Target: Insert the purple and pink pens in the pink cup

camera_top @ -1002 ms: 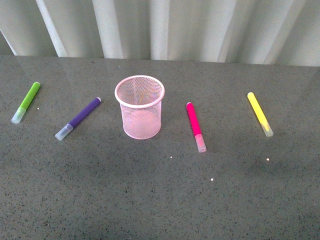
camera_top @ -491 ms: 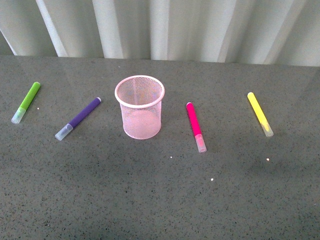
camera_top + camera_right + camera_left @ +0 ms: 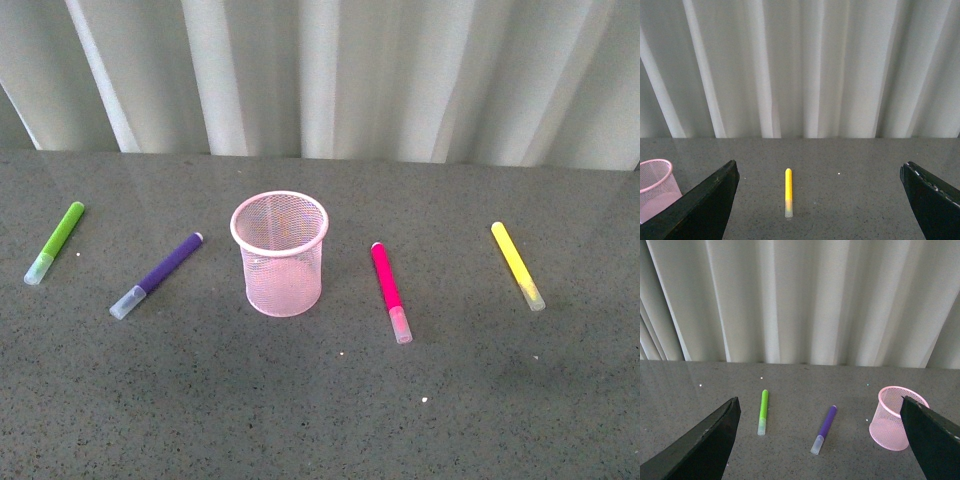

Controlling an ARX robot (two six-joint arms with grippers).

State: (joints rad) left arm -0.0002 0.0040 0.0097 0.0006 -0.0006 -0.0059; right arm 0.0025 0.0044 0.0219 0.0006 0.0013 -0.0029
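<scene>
Grey counter [image 3: 300, 410]: cup [image 3: 284, 285] stands between flat-lying purple pen [image 3: 165, 271] (left) and pink pen [image 3: 388, 287] (right). Left end effector [image 3: 818, 402] and right end effector [image 3: 819, 163] gape empty. Grasp seemingly not begun; next, descend astride a pen.

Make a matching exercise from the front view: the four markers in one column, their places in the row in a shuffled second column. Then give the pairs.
Things:
1. purple pen
2. pink pen
3. yellow marker
4. lime-green marker

Places:
A. far right end of the row
B. just right of the pink cup
C. far left end of the row
D. just left of the pink cup

Pairs: 1-D, 2-B, 3-A, 4-C.
</scene>
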